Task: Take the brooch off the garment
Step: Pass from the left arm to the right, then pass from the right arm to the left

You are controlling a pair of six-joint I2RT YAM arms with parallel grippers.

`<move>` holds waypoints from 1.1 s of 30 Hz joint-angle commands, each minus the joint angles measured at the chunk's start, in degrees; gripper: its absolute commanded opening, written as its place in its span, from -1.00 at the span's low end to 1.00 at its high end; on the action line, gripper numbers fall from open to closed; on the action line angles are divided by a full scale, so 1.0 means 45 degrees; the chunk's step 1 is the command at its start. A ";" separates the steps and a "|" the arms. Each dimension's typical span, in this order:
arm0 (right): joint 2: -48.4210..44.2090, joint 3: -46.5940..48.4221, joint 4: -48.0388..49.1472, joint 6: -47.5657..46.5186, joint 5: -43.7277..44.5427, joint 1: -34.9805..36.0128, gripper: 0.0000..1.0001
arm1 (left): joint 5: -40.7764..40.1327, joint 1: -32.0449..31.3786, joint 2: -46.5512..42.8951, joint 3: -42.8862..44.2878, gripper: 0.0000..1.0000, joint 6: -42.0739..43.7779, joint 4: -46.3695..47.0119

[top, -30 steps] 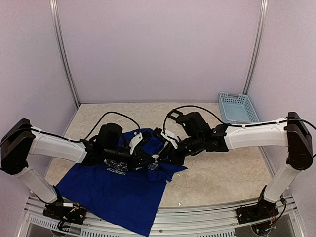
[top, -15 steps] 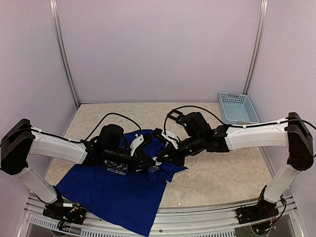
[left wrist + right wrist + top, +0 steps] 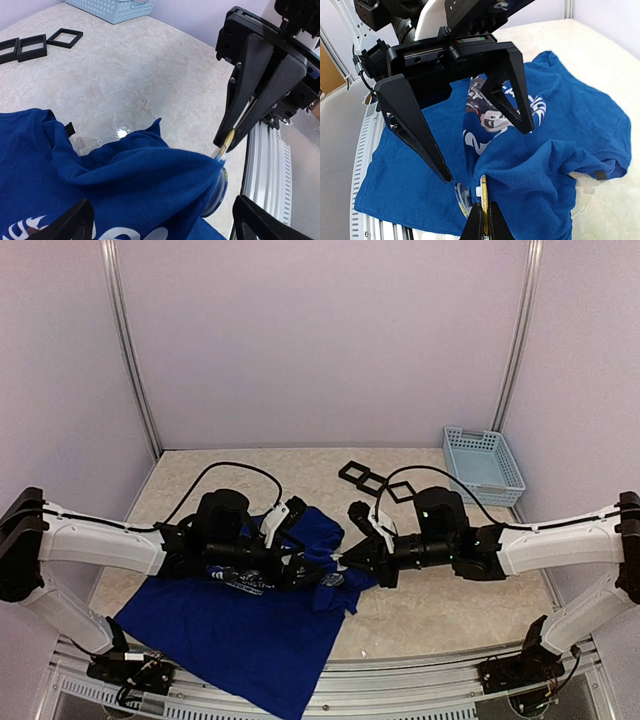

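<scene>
The right gripper [image 3: 226, 141] was pinched shut on the thin gold pin of the brooch [image 3: 218, 184], lower right of the left wrist view. The brooch's round disc sat just under the fingertips, at the peak of a pulled-up fold of the garment [image 3: 225, 625]. Cloth covered part of the disc, so the brooch looked not yet free. The garment lay on the table [image 3: 450, 595], lower left of centre in the top view. The left gripper [image 3: 487, 154] was open, jaws spread wide either side of the printed area, just behind the fold. Could not tell if its tips pressed the cloth or hovered. The black square frames [image 3: 374, 481] sat upper centre, just behind the grippers, and the blue basket [image 3: 483, 457] upper right, well apart from the work.

Step in hand, by my read: drawing the pin out of the cloth. To do it well, the left should clamp or press the fabric near the brooch so the shirt holds. The right should pull slowly along the pin's own line, away from the left arm. Pulling upward would likely just lift the fold with it. The grip looked narrow, on the pin only, so a jerk could make it slip.
</scene>
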 commanded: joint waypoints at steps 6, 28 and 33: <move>-0.1648 -0.1441 0.3352 0.0533 0.1172 -0.0052 -1.00 | -0.1896 -0.0734 -0.1437 0.2846 0.96 -0.1953 -0.3688; -0.1812 -0.3199 0.6377 0.0752 0.0333 -0.0028 -1.00 | 0.1125 -0.0527 -0.0942 -0.1005 0.98 0.1076 0.2393; -0.1923 -0.3196 0.6507 0.0699 -0.0434 -0.0032 -1.00 | 0.1003 -0.0487 -0.0770 -0.0949 0.98 0.1216 0.2660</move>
